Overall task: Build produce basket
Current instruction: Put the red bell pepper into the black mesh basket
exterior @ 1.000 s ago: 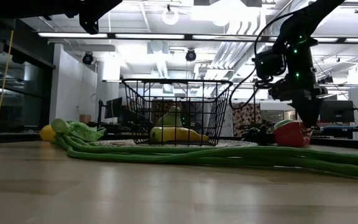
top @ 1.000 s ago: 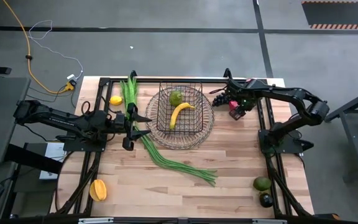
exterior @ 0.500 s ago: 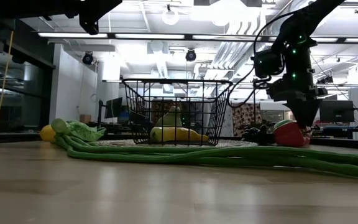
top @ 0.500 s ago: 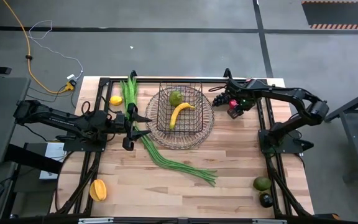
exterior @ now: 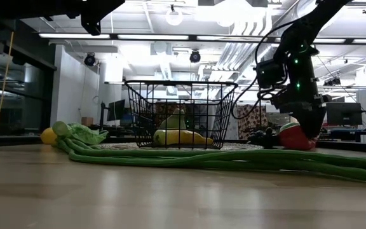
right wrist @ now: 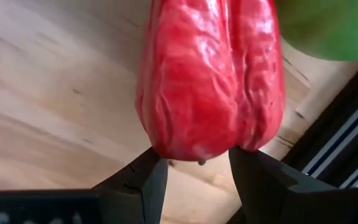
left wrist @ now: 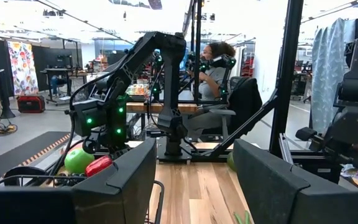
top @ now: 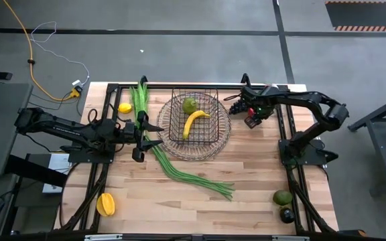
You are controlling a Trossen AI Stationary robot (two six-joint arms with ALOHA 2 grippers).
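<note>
the right gripper [right wrist: 194, 177] sits low over a red pepper [right wrist: 213, 81], fingers spread to either side of its tip, not yet pinching. it looks glossy, light and hollow, so probably slippery; grip mid-body, gently. the basket [top: 194, 119] lies beyond the gripper's side.

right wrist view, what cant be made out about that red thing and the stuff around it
- Red pepper: top cut off by the picture's edge; the right tool hides whether it rests on the table.
- Green fruit: only a corner shows, kind unclear.
- High view: right arm covers most of the pepper.
- Low view: grapes too dark and small to count.
</note>
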